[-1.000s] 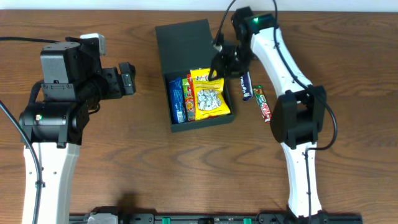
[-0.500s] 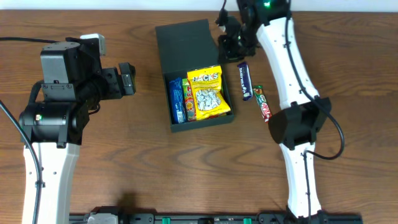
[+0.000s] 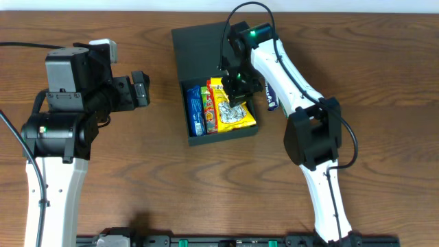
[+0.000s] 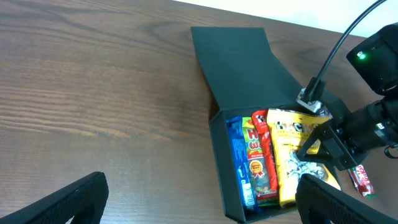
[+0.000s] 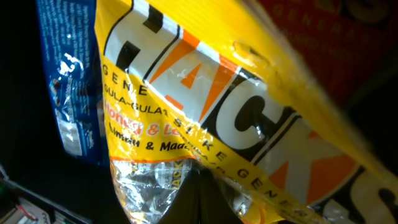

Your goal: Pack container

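Note:
The container (image 3: 221,134) is a black box with its flap lid (image 3: 202,44) open toward the back; it also shows in the left wrist view (image 4: 219,149). Inside lie a blue packet (image 3: 195,110), a red and green packet (image 3: 208,106) and a yellow snack bag (image 3: 236,115). My right gripper (image 3: 236,86) is down in the box. In the right wrist view its fingers (image 5: 202,199) are shut together and press against the yellow bag (image 5: 186,93). My left gripper (image 3: 140,88) is open and empty, left of the box, above the table (image 4: 199,208).
A dark blue bar (image 3: 270,98) lies on the table right of the box, partly under my right arm. A red bar (image 4: 360,179) lies farther right in the left wrist view. Wooden table (image 3: 137,178) all around.
My right gripper had swung back behind the box half a second ago; now it is down on the yellow bag, which sits skewed. The left arm has not moved.

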Available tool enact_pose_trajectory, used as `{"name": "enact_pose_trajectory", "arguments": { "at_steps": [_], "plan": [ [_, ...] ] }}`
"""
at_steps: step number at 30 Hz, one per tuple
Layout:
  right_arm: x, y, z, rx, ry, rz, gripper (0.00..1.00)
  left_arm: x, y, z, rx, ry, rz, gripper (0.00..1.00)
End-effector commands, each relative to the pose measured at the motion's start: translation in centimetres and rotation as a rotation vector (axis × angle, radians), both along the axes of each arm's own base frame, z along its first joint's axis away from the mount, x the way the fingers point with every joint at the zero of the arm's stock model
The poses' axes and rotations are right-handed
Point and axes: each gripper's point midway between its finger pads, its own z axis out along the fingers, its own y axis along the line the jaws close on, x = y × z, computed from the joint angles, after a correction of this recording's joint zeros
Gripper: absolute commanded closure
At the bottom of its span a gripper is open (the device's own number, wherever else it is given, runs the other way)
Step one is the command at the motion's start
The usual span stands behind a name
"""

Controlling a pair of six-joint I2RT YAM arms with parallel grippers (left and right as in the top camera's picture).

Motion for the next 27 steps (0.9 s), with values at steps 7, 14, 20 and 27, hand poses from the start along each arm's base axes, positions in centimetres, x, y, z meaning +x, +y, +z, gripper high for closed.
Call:
{"name": "enact_pose_trajectory", "arguments": {
  "at_steps": [7,14,20,27],
  "plan": [
    [0.9,0.0,1.4,0.02,-0.01,-0.035,0.99,0.1,0.2,0.6,0.01,-0.014,0.004,0.02],
    [5.8,-2.5,9.1,0.069,-0.238,-0.106,0.99,0.1,0.2,0.6,0.01,-0.013,0.003,0.02],
    [8.7,-11.7,6.0,-0.233,-0.287,-0.26,0.86,0.1,0.2,0.6,0.01,-0.014,0.003,0.02],
    [9.7,-13.3,1.2,-0.269,-0.271,-0.283,0.55,0.1,0.2,0.6,0.01,-0.014,0.003,0.02]
  ]
}}
